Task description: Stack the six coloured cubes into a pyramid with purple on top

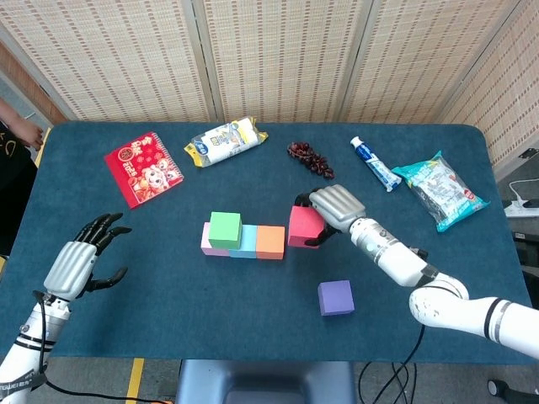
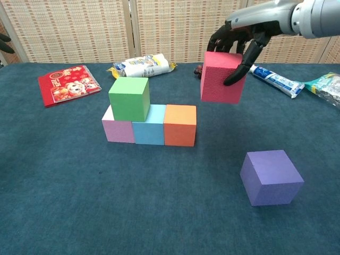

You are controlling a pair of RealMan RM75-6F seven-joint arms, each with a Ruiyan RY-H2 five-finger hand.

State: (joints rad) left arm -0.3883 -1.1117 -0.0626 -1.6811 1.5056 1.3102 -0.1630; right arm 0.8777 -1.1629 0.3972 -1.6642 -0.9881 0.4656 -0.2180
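One red cube (image 2: 222, 77) hangs in the air, pinched from above by your right hand (image 1: 334, 206), just right of the orange cube (image 2: 180, 125). Carry it left and set it level over the seam between the orange and light blue cube (image 2: 149, 125), snug against the green cube (image 2: 129, 98). Your left hand (image 1: 80, 263) is spread, idle, well apart. The purple cube (image 2: 271, 176) waits on the table.

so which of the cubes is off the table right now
The red cube: the right hand holds it in the air, right of the row. The green cube rests on the pink and blue ones; the purple cube sits alone on the table.
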